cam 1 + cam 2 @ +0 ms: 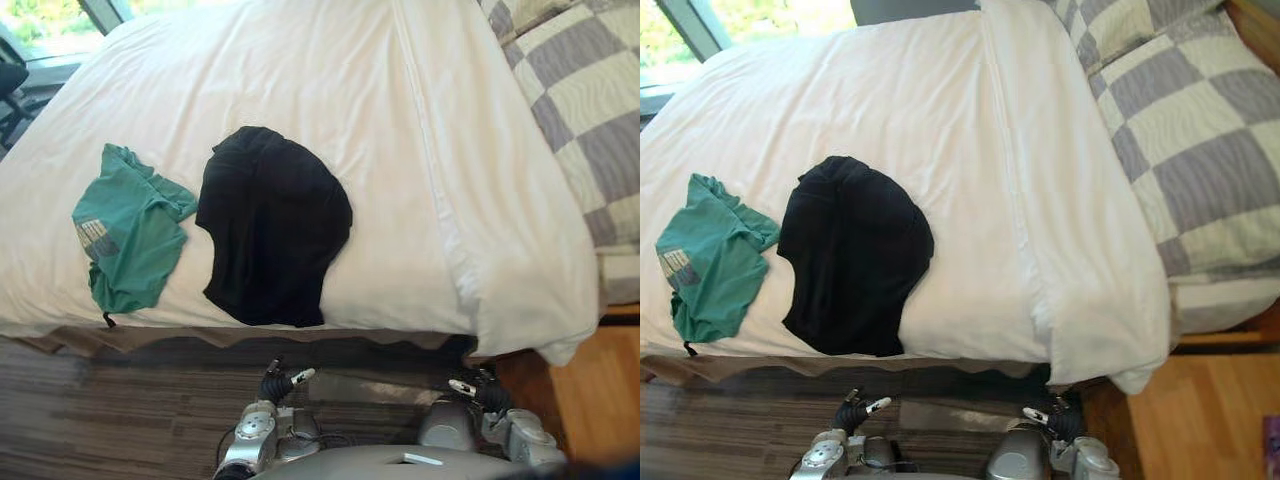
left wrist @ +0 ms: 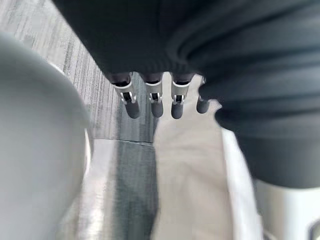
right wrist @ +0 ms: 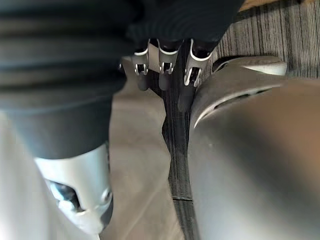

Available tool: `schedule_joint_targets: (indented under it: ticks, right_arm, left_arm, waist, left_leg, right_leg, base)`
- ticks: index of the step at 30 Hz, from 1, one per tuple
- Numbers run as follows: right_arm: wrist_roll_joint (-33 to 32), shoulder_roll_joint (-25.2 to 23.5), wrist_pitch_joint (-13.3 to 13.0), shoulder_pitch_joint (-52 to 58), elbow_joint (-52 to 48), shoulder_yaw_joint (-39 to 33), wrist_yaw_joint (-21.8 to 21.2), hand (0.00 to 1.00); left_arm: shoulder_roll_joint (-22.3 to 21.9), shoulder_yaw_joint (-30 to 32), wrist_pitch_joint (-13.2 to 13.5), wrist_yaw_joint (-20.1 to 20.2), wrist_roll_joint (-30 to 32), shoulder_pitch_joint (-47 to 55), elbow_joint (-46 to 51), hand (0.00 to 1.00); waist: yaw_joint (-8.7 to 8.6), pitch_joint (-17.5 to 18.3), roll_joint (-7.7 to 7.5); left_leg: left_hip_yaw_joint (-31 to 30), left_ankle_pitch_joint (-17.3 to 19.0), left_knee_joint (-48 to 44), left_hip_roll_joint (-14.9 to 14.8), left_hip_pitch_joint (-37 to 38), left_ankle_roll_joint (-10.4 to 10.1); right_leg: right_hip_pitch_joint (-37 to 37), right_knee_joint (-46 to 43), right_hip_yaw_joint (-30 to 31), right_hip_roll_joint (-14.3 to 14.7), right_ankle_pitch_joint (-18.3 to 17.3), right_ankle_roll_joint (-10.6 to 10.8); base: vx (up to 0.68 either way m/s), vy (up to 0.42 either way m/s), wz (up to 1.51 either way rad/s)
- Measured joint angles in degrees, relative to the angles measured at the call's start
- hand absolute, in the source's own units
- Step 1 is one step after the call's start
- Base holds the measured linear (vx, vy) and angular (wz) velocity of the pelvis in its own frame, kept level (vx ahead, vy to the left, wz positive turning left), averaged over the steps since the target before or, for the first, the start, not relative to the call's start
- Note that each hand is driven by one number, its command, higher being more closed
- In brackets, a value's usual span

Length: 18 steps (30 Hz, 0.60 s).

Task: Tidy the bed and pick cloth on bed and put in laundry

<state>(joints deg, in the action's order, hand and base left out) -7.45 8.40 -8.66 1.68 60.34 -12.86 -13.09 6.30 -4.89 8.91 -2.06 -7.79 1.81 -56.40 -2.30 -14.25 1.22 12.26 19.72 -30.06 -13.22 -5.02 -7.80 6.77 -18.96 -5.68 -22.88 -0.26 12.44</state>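
**A:** Black cloth (image 1: 272, 225) lies spread near the side edge of the bed (image 1: 420, 200). The green cloth (image 1: 128, 228) sits crumpled just beside it, on the robot's left.

**B:** And the hands?

**A:** Left hand (image 2: 131, 102) and right hand (image 3: 165, 75) hang low, fingers straight and relaxed, holding nothing.

**B:** What could go wrong?

**A:** Probably a grab that catches the white cover (image 1: 940, 90) too and drags it. A shallow pinch could also let the cloth slide to the floor (image 1: 100, 400).
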Motion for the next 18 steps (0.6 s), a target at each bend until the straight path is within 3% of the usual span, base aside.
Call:
schedule_joint_targets:
  ticks: [1,2,3,4,6,8,9,12,14,16,17,18]
  right_arm:
    - [0.75,-1.1,-1.52,0.3,0.23,0.36,-0.28,0.0]
    - [1.87,-1.74,-2.56,0.33,0.25,0.9,-0.26,0.0]
    - [3.3,-2.12,-3.67,0.44,0.29,2.24,-0.52,0.0]
    - [4.66,-2.82,-5.15,0.6,0.29,3.11,-1.26,0.0]
    - [6.69,-3.2,-7.75,0.64,0.24,5.4,-1.53,0.0]
    - [8.14,-3.27,-8.75,0.14,0.12,8.61,-1.49,0.0]
    - [8.69,-3.29,-8.9,-0.1,0.11,10.13,-1.49,0.0]
    - [8.92,-3.01,-8.55,-1.45,0.27,12.9,-1.57,0.0]
    - [8.66,-2.89,-7.24,-1.46,0.25,14.08,-2.49,0.0]
    - [7.29,-2.29,-5.16,-1.49,-0.57,15.76,-3.87,0.0]
    - [6.65,-1.78,-4.11,-1.53,-1.53,16.29,-4.17,0.0]
    - [6.43,-1.05,-2.79,-1.5,-2.25,17.09,-3.96,0.0]
  left_arm:
    - [1.13,-0.19,-0.51,0.49,-0.39,0.75,-0.64,0.0]
    - [1.41,-0.14,-0.8,0.76,-1.39,1.41,-0.54,0.0]
    - [2.31,-0.09,-0.85,0.91,-2.11,1.51,-0.56,0.0]
    - [3.32,-0.17,-0.96,1.25,-2.2,1.51,-0.72,0.0]
    - [3.82,-0.9,-1.04,2.01,-2.16,0.76,-1.11,0.0]
    - [2.98,-2.24,-1.24,2.18,-1.05,-0.26,-1.08,0.0]
    - [2.13,-2.48,-1.31,2.18,0.39,-0.37,-1.09,0.0]
    - [0.42,-5.28,-1.28,1.42,5.22,-1.22,-0.96,0.0]
    - [-0.06,-6.57,-1.23,-0.32,7.98,-1.49,-0.49,0.0]
    - [-0.59,-6.81,-1.35,-1.56,9.47,-1.44,1.09,0.0]
    - [-0.82,-6.65,-1.68,-1.83,9.47,-1.48,2.01,0.0]
    - [-1.2,-6.38,-1.9,-2.4,9.51,-1.47,3.14,0.0]
  waist:
    - [0.38,0.61,-0.24]
    - [0.42,1.18,-0.37]
    - [0.41,1.6,-1.1]
    - [0.28,2.05,-1.8]
    - [0.2,2.1,-2.18]
    - [0.22,2.17,-2.29]
    - [0.21,2.28,-2.46]
    - [0.02,2.28,-0.7]
    - [0.12,2.34,-0.54]
    - [0.31,1.5,0.01]
    - [0.17,0.78,0.48]
    - [0.16,0.32,0.78]
  left_leg:
    - [1.52,0.25,0.64,-0.06,0.38,0.94]
    - [2.56,-0.34,2.08,0.07,0.96,1.98]
    - [2.98,-1.21,4.02,0.36,1.85,2.96]
    - [3.07,-2.52,6.55,0.83,2.42,3.75]
    - [2.63,-5.78,11.83,2.77,3.18,5.25]
    - [2.4,-7.94,15.18,5.87,3.33,6.38]
    - [2.3,-8.33,15.68,7.53,3.28,6.69]
    - [1.23,-8.81,15.38,9.46,2.97,7.11]
    - [1.14,-8.42,12.92,9.18,2.85,6.66]
    - [1.18,-6.71,1.38,6.91,-1.3,4.72]
    - [1.13,-7.13,-5.57,5.49,-3.72,4.08]
    - [1.41,-8.88,-12.52,3.67,-6.6,2.0]
  right_leg:
    - [0.97,0.54,-1.16,0.11,5.65,-4.77]
    - [1.72,0.6,-3.32,0.12,8.26,-8.31]
    - [2.33,-0.66,-5.62,0.63,7.88,-9.44]
    - [2.69,-3.26,-7.89,2.73,4.73,-8.37]
    - [2.84,-7.57,-9.32,8.35,-2.27,-8.4]
    - [1.75,-8.14,-9.36,13.11,-9.28,-8.61]
    - [0.08,-5.59,-9.58,13.93,-11.77,-9.56]
    - [-3.39,-0.13,-9.53,13.19,-13.1,-9.57]
    - [-5.16,0.47,-10.39,13.39,-13.14,-9.68]
    - [-6.67,0.39,-10.38,13.61,-15.1,-10.5]
    - [-7.46,-0.15,-10.33,13.72,-15.54,-10.4]
    - [-8.11,-0.97,-9.76,13.46,-15.81,-10.56]
  base:
    - [-0.14,0.552,-0.49]
    - [-0.1,0.445,-0.34]
    - [-0.06,0.37,-0.22]
    - [-0.05,0.282,-0.02]
    - [-0.03,0.221,0.27]
    - [0.01,0.13,0.3]
    - [0.01,0.078,0.22]
    - [0.01,0.034,0.27]
    - [0.0,-0.002,0.2]
    - [-0.05,0.012,0.04]
    - [-0.05,0.036,-0.14]
    - [-0.01,0.094,-0.34]
